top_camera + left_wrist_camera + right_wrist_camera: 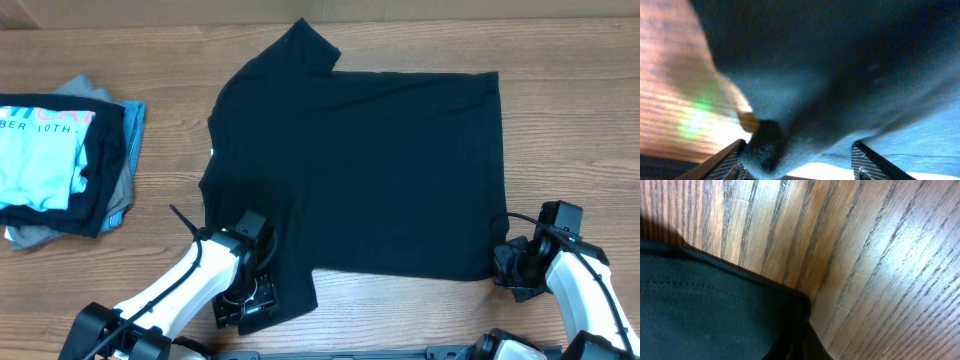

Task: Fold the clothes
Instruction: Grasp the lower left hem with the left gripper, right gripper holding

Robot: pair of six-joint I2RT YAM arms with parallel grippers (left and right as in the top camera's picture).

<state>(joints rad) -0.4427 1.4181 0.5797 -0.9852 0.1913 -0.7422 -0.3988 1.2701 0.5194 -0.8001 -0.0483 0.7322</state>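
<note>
- A black T-shirt [370, 170] lies spread flat in the middle of the wooden table [560, 60].
- The left gripper [250, 300] sits on the shirt's near sleeve, its fingers [732, 161] apart with cloth bunched between them.
- The right gripper [512, 265] is at the near hem corner; whether it grips cannot be told.
- A pile of folded clothes [60, 160] lies well apart, at the table's left.

One black T-shirt [370, 170], one pile of folded garments [60, 165], two robot arms (left arm [185, 285], right arm [585, 290]), one wooden table [570, 50].

T-shirt [380, 170] near sleeve partly covered, folded pile [60, 160] edge-cropped
</note>
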